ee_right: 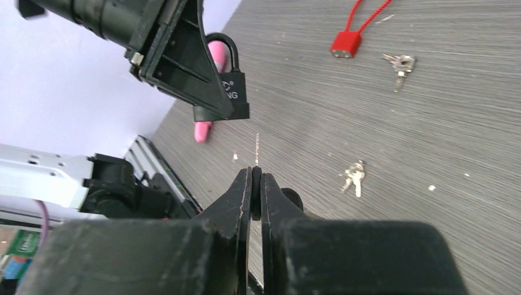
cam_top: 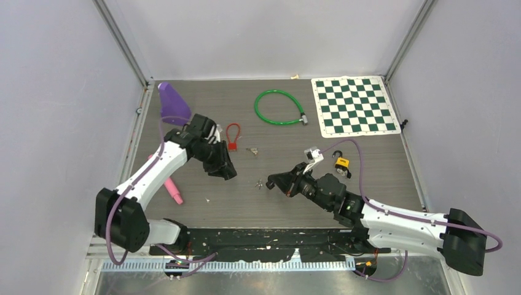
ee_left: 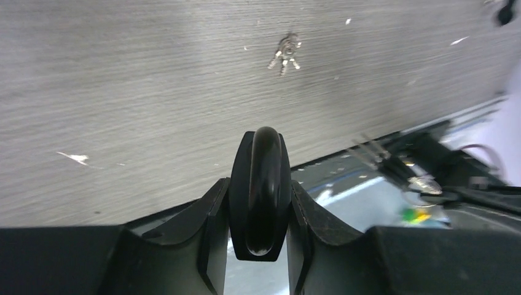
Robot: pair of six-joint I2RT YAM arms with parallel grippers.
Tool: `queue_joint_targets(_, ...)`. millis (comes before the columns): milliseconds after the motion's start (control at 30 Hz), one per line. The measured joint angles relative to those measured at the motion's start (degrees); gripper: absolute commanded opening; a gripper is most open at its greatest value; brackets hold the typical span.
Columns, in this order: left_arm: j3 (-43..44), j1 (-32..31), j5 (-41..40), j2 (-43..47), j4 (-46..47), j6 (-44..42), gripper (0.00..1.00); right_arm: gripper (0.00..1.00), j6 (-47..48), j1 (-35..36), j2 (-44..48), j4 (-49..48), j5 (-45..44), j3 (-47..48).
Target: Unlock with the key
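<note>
My left gripper (cam_top: 225,170) is shut on a black padlock (ee_left: 264,153) and holds it above the table. In the right wrist view the padlock (ee_right: 232,93) hangs from the left fingers with its shackle up. My right gripper (cam_top: 274,180) is shut on a key with a black head. The key's thin blade (ee_right: 257,146) points toward the padlock's underside and stops a short way from it. In the left wrist view the fingers (ee_left: 212,209) clamp the padlock's flat sides.
Two bunches of loose keys (cam_top: 260,183) (cam_top: 252,150) lie on the table. A red padlock (cam_top: 233,145), a yellow padlock (cam_top: 341,163), a green cable lock (cam_top: 279,107), a chessboard mat (cam_top: 353,106), a purple object (cam_top: 172,101) and a pink object (cam_top: 173,190) lie around.
</note>
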State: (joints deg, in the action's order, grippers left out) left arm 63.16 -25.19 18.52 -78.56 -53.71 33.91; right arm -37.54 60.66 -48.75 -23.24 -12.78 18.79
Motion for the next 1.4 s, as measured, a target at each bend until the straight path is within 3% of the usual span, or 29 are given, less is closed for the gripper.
queue_joint_targets(200,-6.19,7.39,11.02,4.61,5.75,10.73,0.00,0.05,-3.93,0.52,-6.19,-9.55,2.25,0.20)
queue_joint_targets(533,-13.25,12.17,21.77,10.19,21.18,28.89,0.00,0.06,-10.29,1.01,-14.93,-22.01,5.88,0.92)
queue_joint_targets(800,-13.84,12.79,27.91,10.14,33.40,35.21,0.00,0.06,-12.31,-0.28,-14.99,-24.48,4.96,2.25)
queue_joint_targets(1033,-14.56,12.92,33.20,8.13,46.03,41.53,0.00,0.05,-16.50,-8.09,-15.12,-27.36,6.71,2.56)
queue_joint_targets(1200,-14.56,12.94,35.54,6.19,52.13,43.69,0.00,0.05,-19.74,-12.57,-18.99,-34.27,10.82,2.62)
queue_joint_targets(1400,-14.56,12.94,37.55,5.11,59.10,45.53,0.00,0.06,-22.12,-12.87,-24.63,-43.12,16.11,2.95)
